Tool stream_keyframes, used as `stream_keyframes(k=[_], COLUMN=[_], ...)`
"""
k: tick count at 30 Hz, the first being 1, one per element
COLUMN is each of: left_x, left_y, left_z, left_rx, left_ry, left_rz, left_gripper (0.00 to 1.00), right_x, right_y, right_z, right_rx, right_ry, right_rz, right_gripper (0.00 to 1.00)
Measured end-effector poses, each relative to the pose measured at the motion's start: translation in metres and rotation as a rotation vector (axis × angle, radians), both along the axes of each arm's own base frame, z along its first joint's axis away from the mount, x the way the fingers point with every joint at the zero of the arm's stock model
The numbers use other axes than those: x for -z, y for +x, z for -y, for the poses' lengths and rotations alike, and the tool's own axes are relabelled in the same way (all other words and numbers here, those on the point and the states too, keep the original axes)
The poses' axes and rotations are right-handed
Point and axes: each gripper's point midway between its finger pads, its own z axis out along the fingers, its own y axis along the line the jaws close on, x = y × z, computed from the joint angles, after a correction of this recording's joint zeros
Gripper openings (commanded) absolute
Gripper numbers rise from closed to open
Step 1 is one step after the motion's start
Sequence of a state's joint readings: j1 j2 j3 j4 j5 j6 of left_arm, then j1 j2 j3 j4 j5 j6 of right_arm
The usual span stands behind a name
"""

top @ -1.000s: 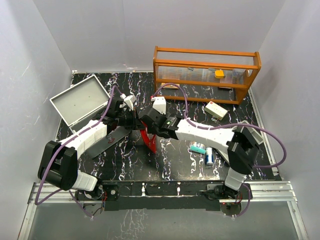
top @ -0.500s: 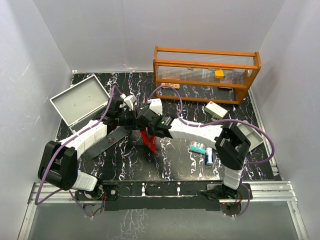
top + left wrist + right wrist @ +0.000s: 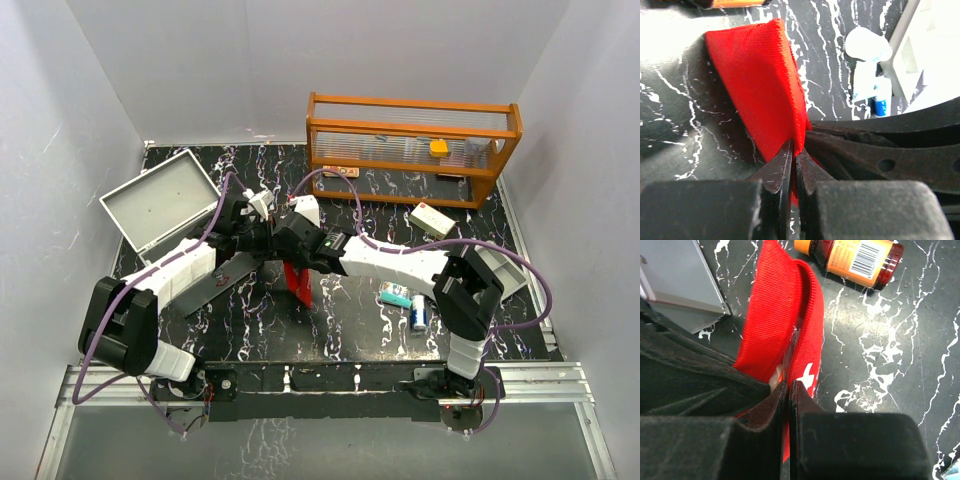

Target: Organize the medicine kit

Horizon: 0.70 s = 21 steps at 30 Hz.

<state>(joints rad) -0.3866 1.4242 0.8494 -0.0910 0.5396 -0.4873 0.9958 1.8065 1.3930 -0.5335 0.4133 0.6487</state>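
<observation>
The red medicine pouch (image 3: pixel 297 278) stands at the table's middle, both arms meeting over it. In the left wrist view my left gripper (image 3: pixel 795 150) is shut on one red fabric edge of the pouch (image 3: pixel 760 85). In the right wrist view my right gripper (image 3: pixel 788 386) is shut on the other edge of the pouch (image 3: pixel 782 320), beside its white cross; the mouth gapes slightly. An amber pill bottle (image 3: pixel 852 260) lies on the table just beyond the pouch. In the top view the left gripper (image 3: pixel 268 238) and right gripper (image 3: pixel 283 243) sit close together.
An open grey case (image 3: pixel 158 205) lies at the left, with a grey flat piece (image 3: pixel 215 285) near it. An orange shelf rack (image 3: pixel 412 145) stands at the back. A white box (image 3: pixel 431 219), a teal box (image 3: pixel 396 295), a small blue-and-white bottle (image 3: pixel 419 315) and a grey tray (image 3: pixel 497 268) lie at the right.
My right arm has reached further left, bringing its gripper up against the left gripper at the pouch's top. The left arm has hardly moved.
</observation>
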Motion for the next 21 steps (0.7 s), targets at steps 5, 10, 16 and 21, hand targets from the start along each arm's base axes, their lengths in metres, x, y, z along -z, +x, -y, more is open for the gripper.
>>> stream_keyframes(k=[5,10,16,21], left_x=[-0.007,-0.013,-0.011,-0.008], left_y=[0.000,0.002,0.000,-0.002], left_z=[0.011,0.018,0.017,0.019], left_rx=[0.009,0.003,0.012,0.026], left_ry=[-0.081,-0.135,-0.125,-0.129], left_rz=[-0.035,-0.046,-0.047,-0.062], left_gripper=[0.00,0.00,0.00,0.00], right_x=[-0.001,0.001,-0.017,-0.057], right_y=[0.001,0.006,-0.001,-0.002], right_z=[-0.002,0.006,0.016,0.020], right_rx=[-0.028,0.001,0.031,0.053], right_ry=[-0.002,-0.016,0.025,0.111], right_rz=[0.006,0.020,0.042,0.092], right_gripper=[0.00,0.07,0.07,0.03])
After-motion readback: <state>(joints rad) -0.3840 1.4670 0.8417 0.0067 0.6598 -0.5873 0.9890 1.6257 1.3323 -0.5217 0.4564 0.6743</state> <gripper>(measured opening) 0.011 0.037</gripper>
